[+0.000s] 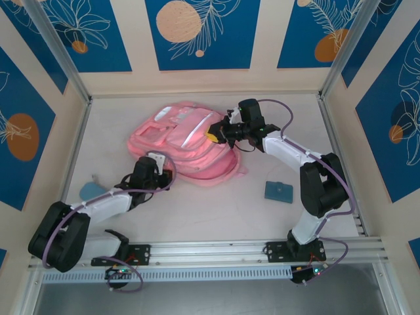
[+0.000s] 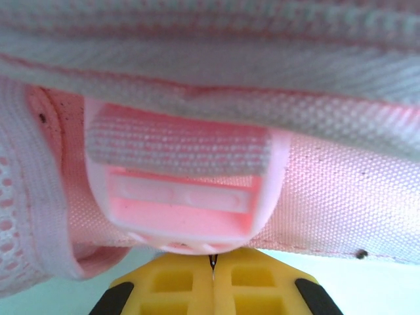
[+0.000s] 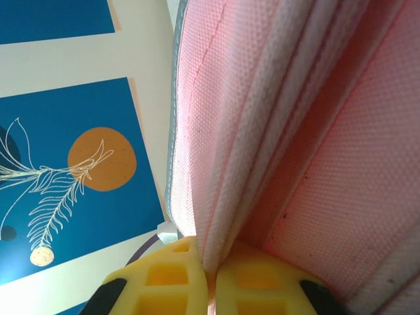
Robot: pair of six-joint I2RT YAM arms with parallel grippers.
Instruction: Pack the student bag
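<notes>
One student bag (image 1: 177, 141) lies flat, long axis running far-left to near-right.

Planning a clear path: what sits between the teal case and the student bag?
Nothing. In the top view, the table between the student bag and the teal case is bare.

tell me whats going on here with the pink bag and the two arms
Both arms are working on the pink student bag. The right gripper is shut on a fold of its fabric at the right edge. The left gripper is shut at the near-left edge, tips right at a pink strap buckle; whether it pinches anything is unclear. A teal case lies outside the bag.
</notes>
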